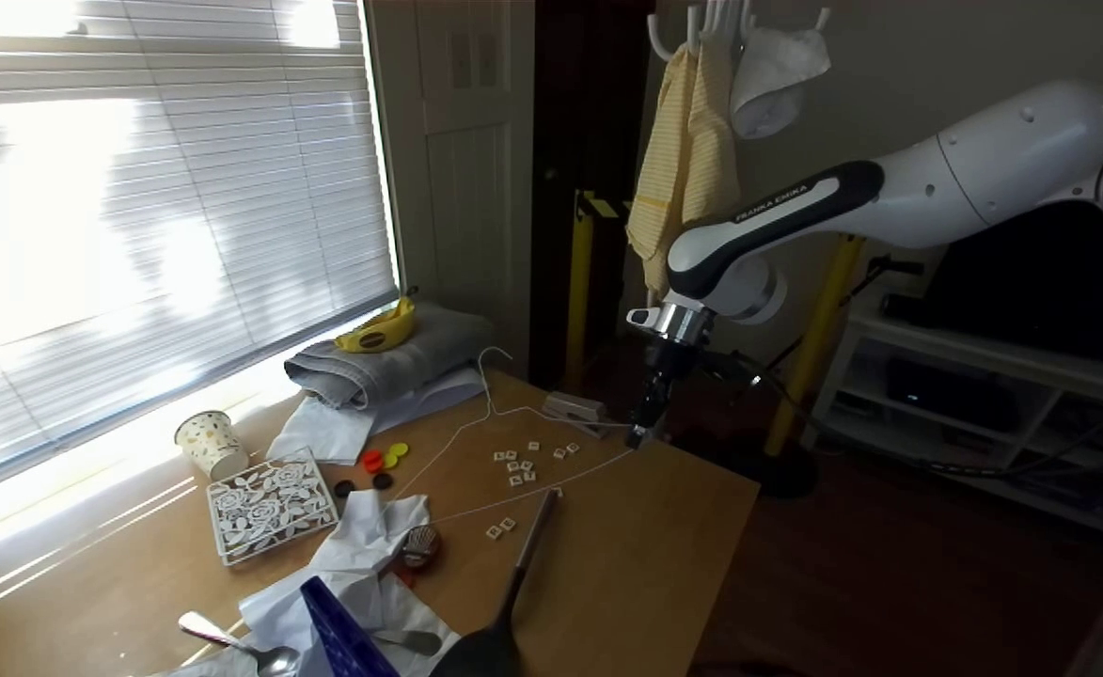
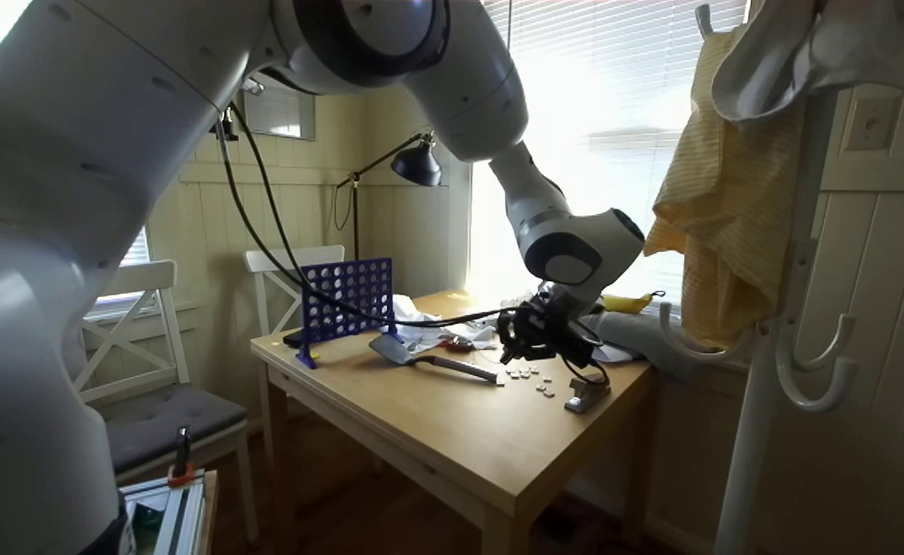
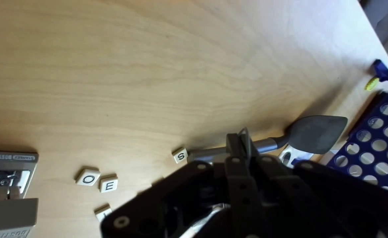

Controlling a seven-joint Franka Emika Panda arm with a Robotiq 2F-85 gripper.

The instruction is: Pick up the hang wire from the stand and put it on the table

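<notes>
Table (image 1: 656, 545) below, the gripper (image 1: 638, 436) pinches the hanger (image 1: 492, 412) at one corner. Probably light, springy wire; that hold should suit.

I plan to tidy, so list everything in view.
table: 1, brown, by blinds
blinds: 1+, white, by table
hang wire: 1, pale, in gripper
stand: 1, white, near table
cloths: 2+, yellow, white, on stand
stapler: 1, grey, on table
letter tiles: several, cream, on table
spatula: 1, dark, on table
grid: 1, blue, on table
spoon: 1+, silver, on table
cup: 1, speckled, by blinds
holder: 1, white, on table
bundle: 1, grey, by blinds
pouch: 1, yellow, on bundle
sheets: several, white, on table
discs: several, red, yellow, black, on table
chairs: 2, white, beside table
lamp: 1, black, beyond table
posts: 2, yellow, beyond table
shelf: 1, white, beyond table
arm: 1, white, over table
gripper: 1, black, above table
</notes>
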